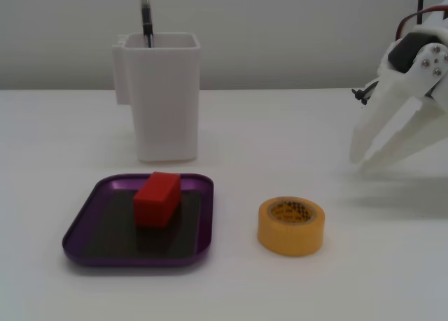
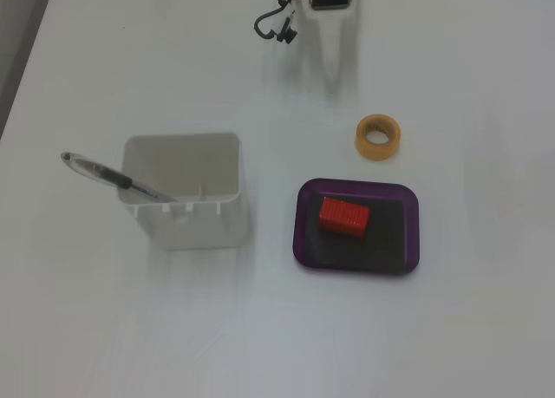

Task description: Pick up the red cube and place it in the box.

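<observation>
The red cube [image 1: 157,198] lies inside the box [image 1: 80,223], a shallow purple tray with a dark bottom, towards its back. In the other fixed view the red cube [image 2: 344,217] sits in the left half of the box [image 2: 299,233]. My gripper [image 1: 358,160] is white and hangs at the right edge of the view, well away from the tray and above the table. Its fingertips meet and hold nothing. From above, the gripper [image 2: 334,81] is at the top and faint against the white table.
A yellow tape roll [image 1: 290,237] lies right of the tray and also shows from above [image 2: 364,138]. A tall white square container [image 1: 164,104] with a pen [image 1: 146,17] in it stands behind the tray. A dark cable [image 2: 273,23] hangs by the arm.
</observation>
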